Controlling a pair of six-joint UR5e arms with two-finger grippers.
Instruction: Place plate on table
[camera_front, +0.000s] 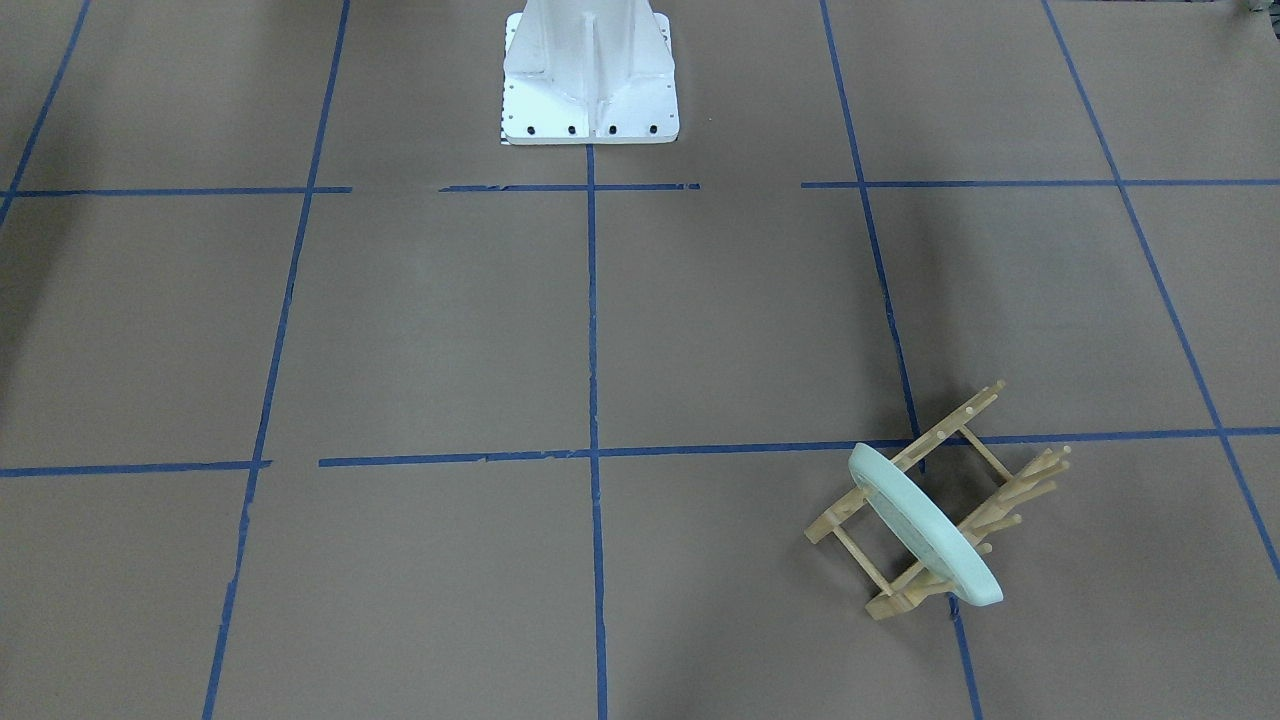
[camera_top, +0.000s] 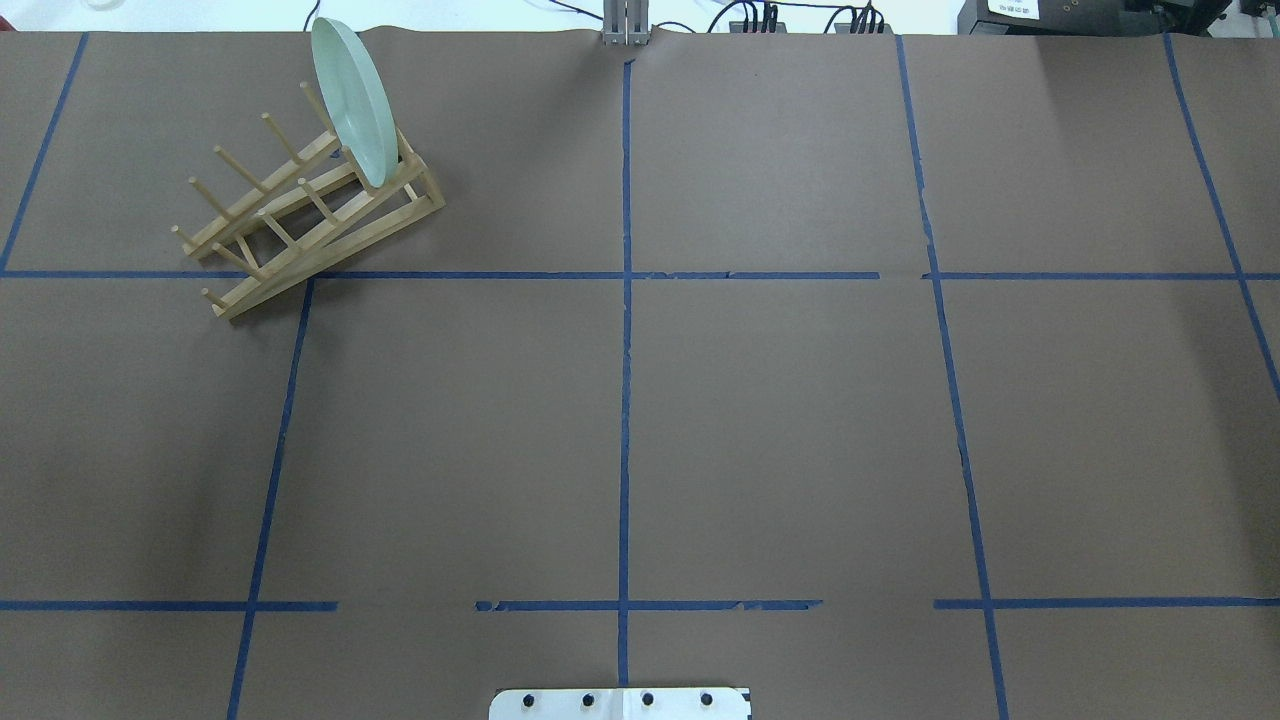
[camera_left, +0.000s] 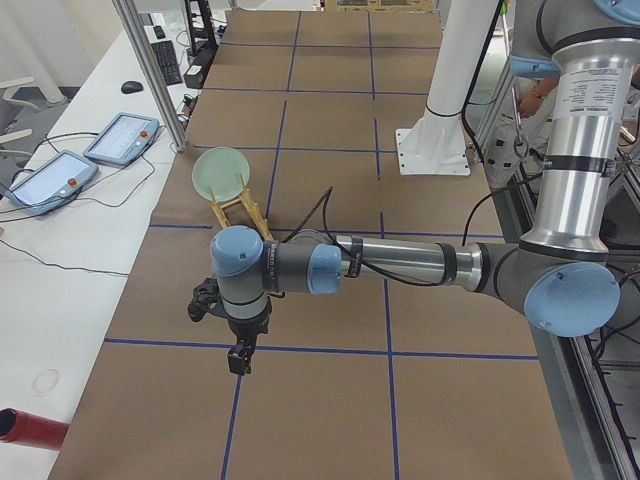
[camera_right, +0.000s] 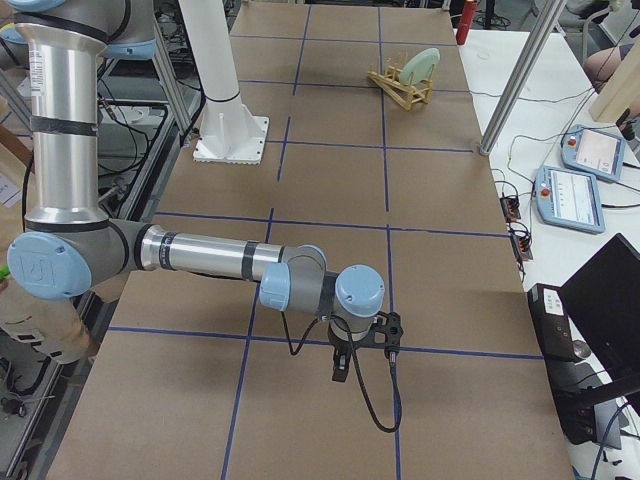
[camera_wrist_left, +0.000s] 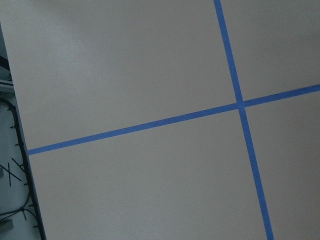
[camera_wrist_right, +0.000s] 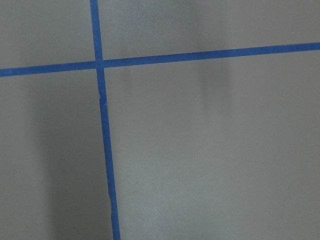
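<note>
left gripper (camera_left: 240, 362) and right gripper (camera_right: 340, 371) only in side views, openness unreadable — round mint-green plate (camera_top: 352, 100) upright in light wooden peg rack (camera_top: 330, 250)

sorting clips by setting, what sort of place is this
Most likely a robotics lab workcell, not a kitchen. The table is covered in brown paper with a blue tape grid, robot arms reach over it, and teach pendants lie on the side bench. A plate stands in a wooden rack.
</note>
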